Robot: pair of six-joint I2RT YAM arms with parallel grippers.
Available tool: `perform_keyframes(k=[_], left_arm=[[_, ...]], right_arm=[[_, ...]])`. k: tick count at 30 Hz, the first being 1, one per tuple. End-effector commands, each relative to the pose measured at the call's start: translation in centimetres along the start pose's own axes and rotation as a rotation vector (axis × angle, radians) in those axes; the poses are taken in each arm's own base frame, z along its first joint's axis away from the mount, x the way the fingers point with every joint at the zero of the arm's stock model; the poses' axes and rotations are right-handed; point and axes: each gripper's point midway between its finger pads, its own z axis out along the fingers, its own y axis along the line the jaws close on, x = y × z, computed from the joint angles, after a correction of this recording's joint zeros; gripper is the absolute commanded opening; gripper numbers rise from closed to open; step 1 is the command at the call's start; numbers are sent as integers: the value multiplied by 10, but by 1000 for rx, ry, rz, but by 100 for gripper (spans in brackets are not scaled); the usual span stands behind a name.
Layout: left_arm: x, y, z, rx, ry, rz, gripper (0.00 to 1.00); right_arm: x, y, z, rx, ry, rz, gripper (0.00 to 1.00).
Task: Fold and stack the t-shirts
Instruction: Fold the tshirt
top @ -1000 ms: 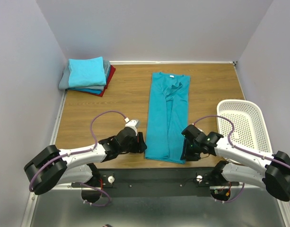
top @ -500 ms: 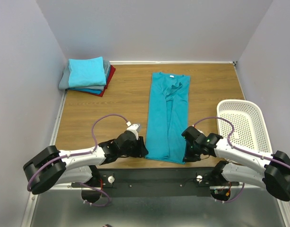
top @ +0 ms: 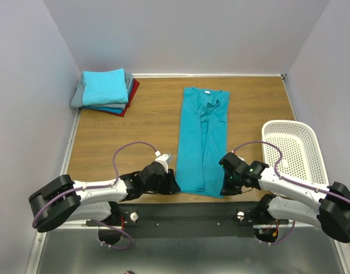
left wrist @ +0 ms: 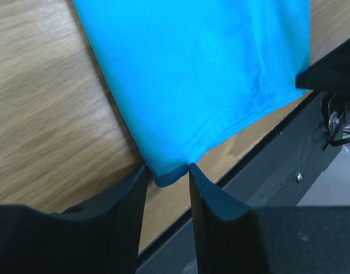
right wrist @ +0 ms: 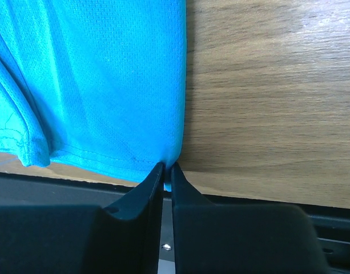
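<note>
Wooden table (top: 146,117); teal t-shirt (top: 196,145), folded stack (top: 105,90), basket (top: 294,151) on it

**T-shirt** (top: 203,137), laid flat: soft teal cloth, matt, with a fine pinhole knit and a stitched hem, as the wrist views show.
**Folded t-shirts** (top: 106,91): matt cloth in turquoise, grey and dark red.
**Table** (top: 146,131): smooth wood-grain top with a slight sheen.
**Basket** (top: 292,151): smooth white perforated plastic.
**Fingers** (left wrist: 117,228) of the left gripper (left wrist: 168,168) and the right gripper (right wrist: 168,166): smooth, matt black plastic.
**Cable** (top: 133,143): purple sheath, smooth.
</note>
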Motion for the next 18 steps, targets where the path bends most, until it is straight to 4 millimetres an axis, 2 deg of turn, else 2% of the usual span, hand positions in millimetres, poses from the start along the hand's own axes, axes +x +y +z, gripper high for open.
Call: perform_keyframes(k=[1, 5, 7, 8, 9, 14, 18], left_arm=[[10, -4, 2, 38, 21, -20, 39], [6, -4, 6, 38, -6, -31, 29], [3, -2, 7, 31, -28, -35, 16], [2, -1, 7, 27, -38, -38, 11], [-4, -1, 8, 24, -68, -44, 1], [-31, -13, 6, 39, -174, -70, 0], [-64, -29, -2, 64, -300, -72, 0]], right_arm=[[1, -7, 4, 20, -17, 0, 14], [-1, -5, 2, 9, -31, 4, 7], [-4, -3, 0, -2, -43, 6, 0], [-5, -1, -1, -7, -48, 4, 0], [-7, 2, -3, -17, -56, 6, 0], [-18, 11, -13, -44, -103, 22, 0], [-43, 20, -28, -51, -213, 25, 0]])
